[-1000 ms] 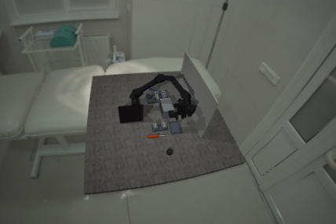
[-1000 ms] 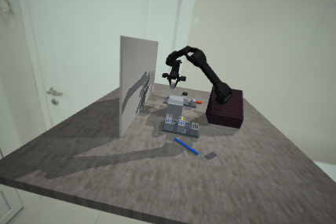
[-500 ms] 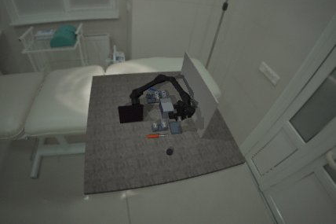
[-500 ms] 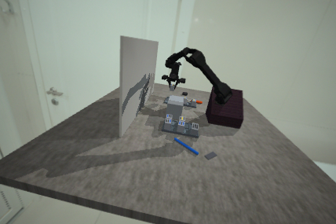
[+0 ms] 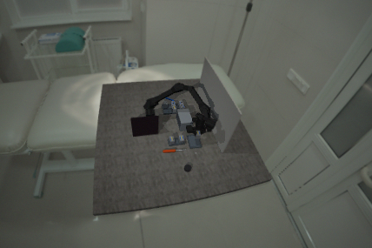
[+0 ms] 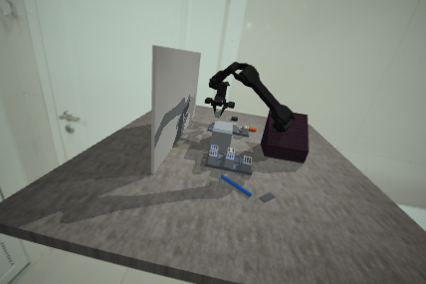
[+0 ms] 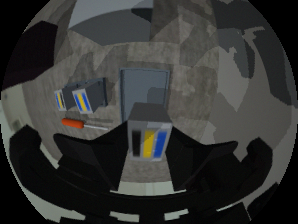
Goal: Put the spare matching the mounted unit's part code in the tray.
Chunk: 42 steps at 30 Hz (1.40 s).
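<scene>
My gripper [image 5: 198, 132] [image 6: 217, 112] [image 7: 147, 123] is shut on a grey spare [image 7: 149, 118] with black, yellow and blue stripes. It holds the spare up off the table, close to the tray. The shallow blue-grey tray [image 5: 195, 142] [image 7: 136, 82] lies below; the spare covers its near end in the wrist view. Two other spares, one [image 7: 61, 99] partly behind the other [image 7: 82, 101], stand left of the tray with blue and yellow stripes. A tall grey block [image 5: 184, 117] [image 6: 222, 135] stands at mid-table. I cannot tell the mounted unit's code.
A pale upright panel [image 5: 219, 103] [image 6: 171, 83] stands close beside the gripper. Several units stand on a rack [image 6: 228, 168] behind the block. Also present are an orange screwdriver [image 5: 169, 151] [image 7: 73, 123], a black disc [image 5: 188, 168], a blue rod [image 6: 236, 185] and a dark box [image 5: 145, 126] [image 6: 285, 144].
</scene>
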Tool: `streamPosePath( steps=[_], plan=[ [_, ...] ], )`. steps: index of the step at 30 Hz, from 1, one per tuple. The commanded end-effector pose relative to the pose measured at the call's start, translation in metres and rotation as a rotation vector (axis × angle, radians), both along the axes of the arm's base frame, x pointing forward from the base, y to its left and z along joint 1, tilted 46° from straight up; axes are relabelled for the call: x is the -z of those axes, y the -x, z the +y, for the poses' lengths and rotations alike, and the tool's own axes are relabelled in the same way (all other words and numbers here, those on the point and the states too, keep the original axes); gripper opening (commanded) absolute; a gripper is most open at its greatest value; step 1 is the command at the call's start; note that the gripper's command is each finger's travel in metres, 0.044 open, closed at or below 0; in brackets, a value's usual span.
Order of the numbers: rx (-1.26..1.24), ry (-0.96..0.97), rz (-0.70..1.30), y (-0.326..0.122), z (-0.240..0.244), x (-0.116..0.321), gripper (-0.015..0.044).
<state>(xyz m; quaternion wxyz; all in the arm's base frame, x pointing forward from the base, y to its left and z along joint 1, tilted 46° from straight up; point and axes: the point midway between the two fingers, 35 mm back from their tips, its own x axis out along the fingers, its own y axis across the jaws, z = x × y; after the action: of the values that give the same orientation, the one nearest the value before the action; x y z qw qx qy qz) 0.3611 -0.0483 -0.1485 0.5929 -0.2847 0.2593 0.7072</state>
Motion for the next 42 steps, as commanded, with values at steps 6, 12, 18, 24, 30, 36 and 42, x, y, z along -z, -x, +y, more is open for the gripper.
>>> streamPosePath(
  steps=[6,12,18,24,30,36,42],
  plan=[
    [0.005,-0.005,0.007,0.003,0.008,0.007,0.0],
    [0.005,-0.006,0.007,0.005,0.013,0.012,0.0],
    [0.005,-0.006,0.007,0.006,0.018,0.016,0.0],
    [0.005,-0.007,0.007,0.008,0.023,0.02,0.0],
    [0.005,-0.008,0.008,0.009,0.027,0.025,0.0],
    [0.004,-0.009,0.008,0.011,0.032,0.029,0.0],
    [0.004,-0.01,0.008,0.013,0.037,0.033,0.0]
  ],
)
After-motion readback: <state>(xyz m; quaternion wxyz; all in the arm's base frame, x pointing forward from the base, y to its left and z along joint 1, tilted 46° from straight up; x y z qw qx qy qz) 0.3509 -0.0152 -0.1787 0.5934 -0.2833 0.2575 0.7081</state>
